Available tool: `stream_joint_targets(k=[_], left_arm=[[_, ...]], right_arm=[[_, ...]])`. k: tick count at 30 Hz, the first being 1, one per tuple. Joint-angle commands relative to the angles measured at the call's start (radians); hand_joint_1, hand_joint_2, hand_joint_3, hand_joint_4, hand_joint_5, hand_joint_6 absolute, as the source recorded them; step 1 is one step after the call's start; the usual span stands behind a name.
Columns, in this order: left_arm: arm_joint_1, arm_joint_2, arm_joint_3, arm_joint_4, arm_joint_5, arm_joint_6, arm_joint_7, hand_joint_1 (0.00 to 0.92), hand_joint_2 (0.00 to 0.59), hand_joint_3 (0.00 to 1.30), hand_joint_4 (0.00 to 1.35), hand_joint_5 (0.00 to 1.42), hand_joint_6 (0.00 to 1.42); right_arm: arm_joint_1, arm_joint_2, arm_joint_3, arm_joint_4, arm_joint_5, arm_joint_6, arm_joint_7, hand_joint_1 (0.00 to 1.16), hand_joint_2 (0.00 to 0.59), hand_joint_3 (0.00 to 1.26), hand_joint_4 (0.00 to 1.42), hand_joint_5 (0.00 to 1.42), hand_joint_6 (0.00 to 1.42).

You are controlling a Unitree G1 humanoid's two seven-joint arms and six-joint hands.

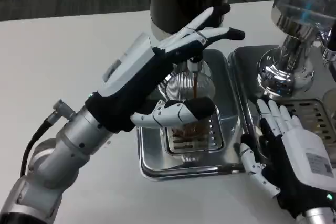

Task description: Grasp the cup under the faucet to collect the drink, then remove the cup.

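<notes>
**Inspector:** Two hands in view. Left hand point(173, 77) sits at centre frame; its thumb crosses above the clear cup point(187, 129) while the other fingers point(210, 27) stretch out straight toward one o'clock, past the faucet point(195, 66). I judge the cup not yet held.

**Clerk:** Location of the cup?

**Inspector:** On the slotted grate of the steel drip tray point(157, 169), directly under the faucet. A dark stream is falling into it; brown liquid shows inside. Fill level cannot be read, the thumb covers it.

**Clerk:** Right hand?

**Inspector:** Right hand point(286, 140) hovers at four o'clock, fingers spread flat, holding nothing, near the edge between this tray and the second tray point(315, 108) below the chrome dispenser point(294, 51).

**Clerk:** Hazards?

**Inspector:** Three. Withdrawing while the stream runs would spill drink onto the grate. A thin grip could let the cup tip or slip when lifted. The extended fingers lie close to the spout and may strike it on withdrawal.
</notes>
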State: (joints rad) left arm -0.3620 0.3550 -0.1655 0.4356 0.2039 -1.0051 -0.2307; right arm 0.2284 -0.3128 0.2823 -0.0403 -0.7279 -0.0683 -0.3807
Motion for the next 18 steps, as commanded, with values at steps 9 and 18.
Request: stream_joint_targets(k=[9,18], left_arm=[[0.024,0.009,-0.032,-0.006,0.015,0.0,-0.023,0.0,0.163,0.26,0.03,0.24,0.18],[0.019,0.013,-0.024,0.001,0.003,0.004,-0.024,0.0,0.166,0.27,0.03,0.24,0.18]], right_arm=[[-0.214,0.048,-0.083,0.123,0.258,0.015,0.226,0.44,0.249,0.0,0.0,0.0,0.02],[-0.308,0.068,-0.089,0.194,0.309,0.04,0.312,0.53,0.207,0.0,0.0,0.0,0.0]])
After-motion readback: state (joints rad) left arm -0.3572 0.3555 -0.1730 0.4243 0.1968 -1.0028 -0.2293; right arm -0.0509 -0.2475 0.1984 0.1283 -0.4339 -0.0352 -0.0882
